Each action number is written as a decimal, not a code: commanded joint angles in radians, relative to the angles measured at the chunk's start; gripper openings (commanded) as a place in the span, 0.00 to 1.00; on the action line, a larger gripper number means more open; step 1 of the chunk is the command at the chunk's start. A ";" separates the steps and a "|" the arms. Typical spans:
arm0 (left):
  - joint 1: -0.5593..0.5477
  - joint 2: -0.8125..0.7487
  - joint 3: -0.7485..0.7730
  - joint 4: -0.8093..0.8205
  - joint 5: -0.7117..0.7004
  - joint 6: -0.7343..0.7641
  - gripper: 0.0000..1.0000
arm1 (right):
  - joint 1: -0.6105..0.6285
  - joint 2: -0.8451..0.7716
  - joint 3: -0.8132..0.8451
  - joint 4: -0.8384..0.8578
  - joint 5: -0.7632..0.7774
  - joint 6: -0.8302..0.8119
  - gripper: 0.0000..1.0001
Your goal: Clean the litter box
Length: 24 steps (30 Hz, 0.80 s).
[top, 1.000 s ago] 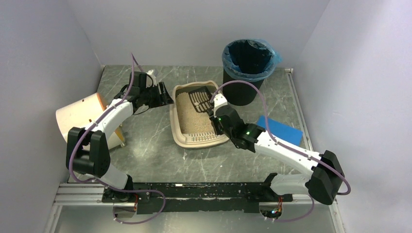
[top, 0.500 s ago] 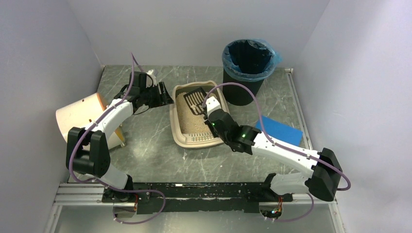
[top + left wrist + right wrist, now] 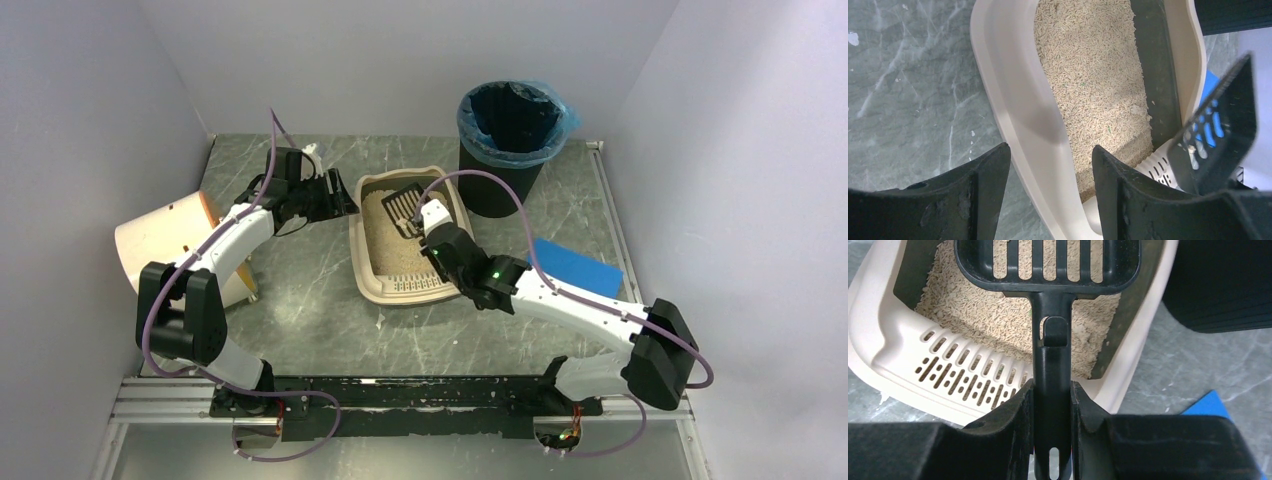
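The beige litter box lies mid-table, holding tan litter, its slotted grate lip at the near end. My right gripper is shut on the handle of a black slotted scoop. The scoop's head hangs over the far end of the box. My left gripper sits astride the box's left rim, one finger outside and one over the litter. Its jaws stand apart, with a gap showing on the inner side.
A black round bin with a blue liner stands just behind and right of the box. A blue flat pad lies to the right. A cream drum lies on its side at the left wall.
My right arm has swung left, carrying the scoop farther over the litter box. The left arm has stayed at the rim.
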 commanded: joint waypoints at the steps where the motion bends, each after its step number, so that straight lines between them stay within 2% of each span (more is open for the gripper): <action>1: 0.002 -0.010 -0.005 0.036 0.044 0.006 0.66 | -0.044 0.009 0.018 0.006 -0.155 0.109 0.00; 8: 0.004 -0.010 0.008 0.015 0.029 0.017 0.66 | -0.048 0.018 0.076 -0.023 -0.190 0.137 0.00; 18: 0.004 -0.028 -0.008 0.015 0.015 0.018 0.66 | -0.037 -0.014 0.083 -0.031 0.052 0.003 0.00; 24: 0.004 -0.021 -0.003 0.008 0.016 0.035 0.66 | -0.034 -0.017 0.091 -0.046 0.033 -0.018 0.00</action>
